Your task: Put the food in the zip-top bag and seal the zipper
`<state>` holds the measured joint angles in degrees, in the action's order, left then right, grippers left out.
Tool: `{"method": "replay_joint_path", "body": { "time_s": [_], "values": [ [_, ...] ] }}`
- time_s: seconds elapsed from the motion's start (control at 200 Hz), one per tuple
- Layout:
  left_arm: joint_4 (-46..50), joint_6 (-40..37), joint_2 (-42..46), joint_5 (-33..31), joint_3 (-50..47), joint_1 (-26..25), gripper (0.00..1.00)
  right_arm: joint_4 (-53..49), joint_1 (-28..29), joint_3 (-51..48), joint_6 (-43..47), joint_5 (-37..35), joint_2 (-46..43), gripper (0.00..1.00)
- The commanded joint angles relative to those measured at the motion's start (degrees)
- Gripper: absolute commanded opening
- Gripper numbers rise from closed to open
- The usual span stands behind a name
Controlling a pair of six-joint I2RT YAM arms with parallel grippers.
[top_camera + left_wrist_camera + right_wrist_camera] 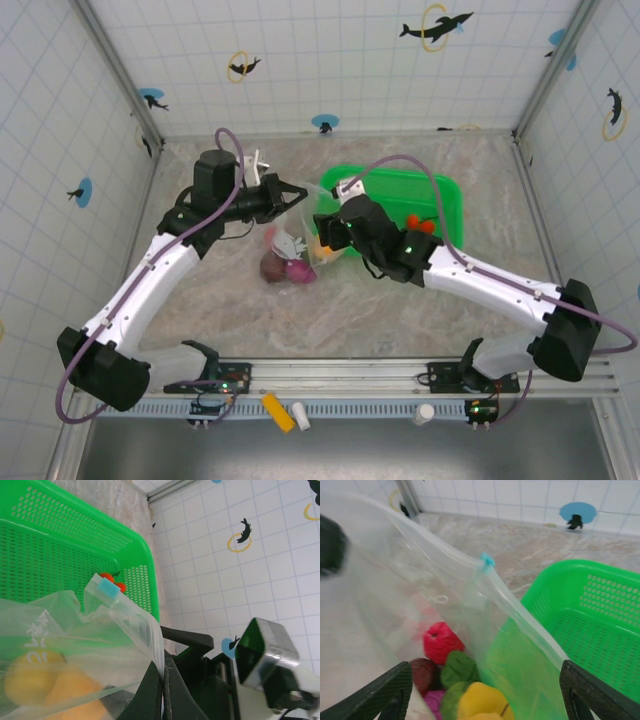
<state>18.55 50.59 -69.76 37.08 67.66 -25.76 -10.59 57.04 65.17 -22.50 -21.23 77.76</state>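
Now | left hand [162, 680] clamps zip-top bag [60, 645] edge | right hand [485, 675] spread wide at bag mouth, basket [600, 615] rim beside

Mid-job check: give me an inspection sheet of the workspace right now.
Surface: marbled grey tabletop, no spills seen.
Job's things: clear crinkly plastic zip-top bag lifted by one edge; red, green and yellow toy food inside; bluish zipper end up top; small orange-red pieces in the bright green plastic basket.
Clutter: yellow cylinder and white bits on the front rail.
Grippers: left gripper shut on the bag's edge; right gripper open over the food.
Cables: purple cable arcs along each arm.
Surroundings: white tiled walls with dolphin stickers.
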Motion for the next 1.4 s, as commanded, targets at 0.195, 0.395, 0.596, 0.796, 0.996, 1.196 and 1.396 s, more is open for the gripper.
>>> {"method": "replay_joint_path", "body": {
  "time_s": [0.195, 0.395, 0.596, 0.796, 0.996, 1.196, 1.396],
  "values": [
    [-3.45, 0.87, -0.03, 1.29, 0.12, 0.41, 0.0, 2.79, -3.7, 0.69, -1.64, 9.41, -4.99, 0.8],
    [-1.45, -1.2, -0.03, -0.43, 0.11, 0.36, 0.0, -2.85, -9.99, 3.52, -2.15, 10.81, -6.98, 0.77],
    [-0.47, -3.22, 0.71, -0.2, 0.12, 0.36, 0.0, -15.81, -20.39, 6.23, -2.15, 9.73, -3.48, 0.76],
    [-3.07, -3.66, 2.19, 2.96, -1.48, 0.4, 0.0, -20.6, -29.24, 2.89, -0.73, 11.53, 3.06, 0.76],
    [-6.91, -3.54, 3.88, 6.26, -4.26, 0.37, 0.0, -21.79, -32.33, 3.65, 2.23, 6.49, 12.58, 0.77],
    [-8.26, -4.19, 4.99, 8.07, -6.07, 0.37, 0.0, -22.27, -35.3, 7.6, 3.98, 5.1, 21.87, 0.75],
    [-8.59, -4.62, 5.32, 8.82, -7.34, 0.4, 0.0, -21.75, -36.99, 11.49, 4.6, 7.22, 28.44, 0.69]
  ]
}}
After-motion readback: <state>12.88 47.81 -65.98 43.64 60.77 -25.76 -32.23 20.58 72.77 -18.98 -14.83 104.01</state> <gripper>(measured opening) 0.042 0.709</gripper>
